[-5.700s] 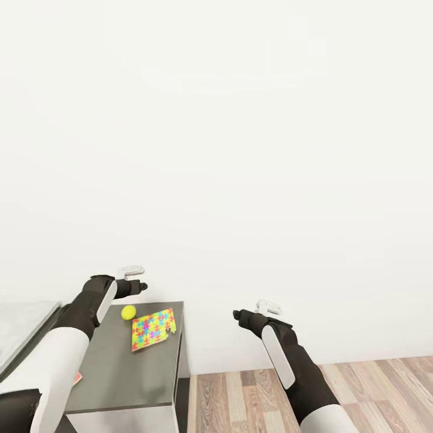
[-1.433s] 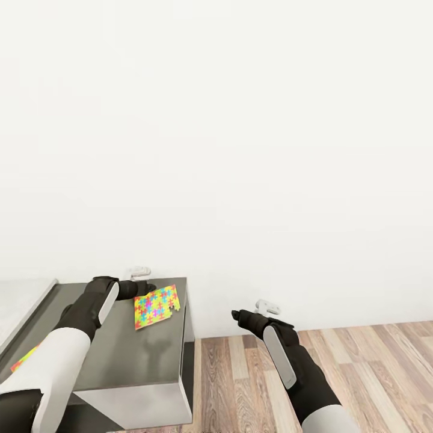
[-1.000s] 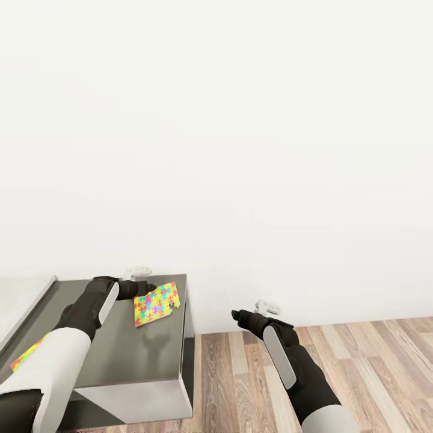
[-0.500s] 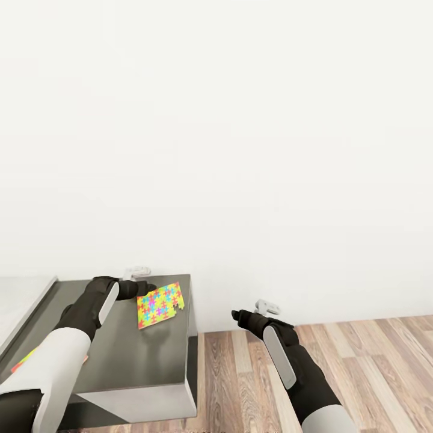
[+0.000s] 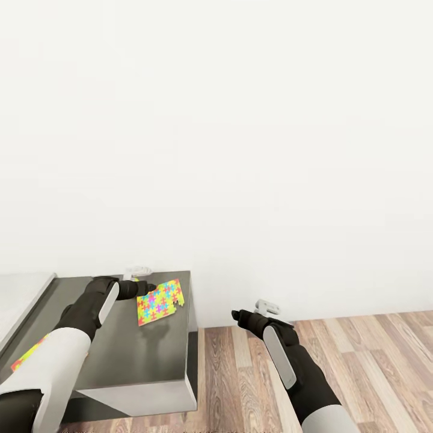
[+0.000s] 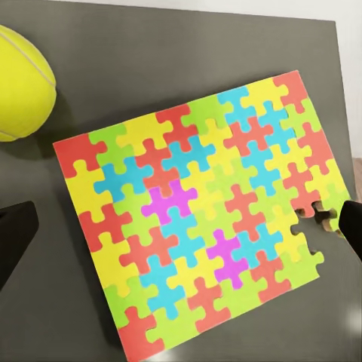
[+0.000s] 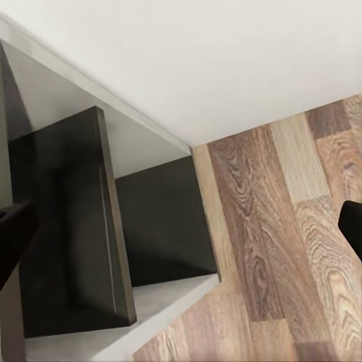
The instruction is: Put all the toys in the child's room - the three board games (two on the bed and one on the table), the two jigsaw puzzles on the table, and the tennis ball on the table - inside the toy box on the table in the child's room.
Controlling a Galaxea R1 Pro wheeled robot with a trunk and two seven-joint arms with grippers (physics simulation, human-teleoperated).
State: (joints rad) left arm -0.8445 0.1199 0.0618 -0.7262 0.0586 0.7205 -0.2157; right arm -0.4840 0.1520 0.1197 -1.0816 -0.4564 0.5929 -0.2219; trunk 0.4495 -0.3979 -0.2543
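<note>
The left arm is stretched forward over the dark grey table (image 5: 144,355), its left gripper (image 5: 139,278) held above the far end at about ten o'clock from the right gripper (image 5: 264,308). In the left wrist view its fingers (image 6: 15,237) are spread wide with nothing between them, above a jigsaw puzzle (image 6: 200,215); the tennis ball (image 6: 21,83) lies just beside that sheet. The right gripper is likewise held wide open and empty over the wood-plank floor (image 5: 337,361). A white wall (image 5: 240,150) is faced.

no readable text, labels or signs
</note>
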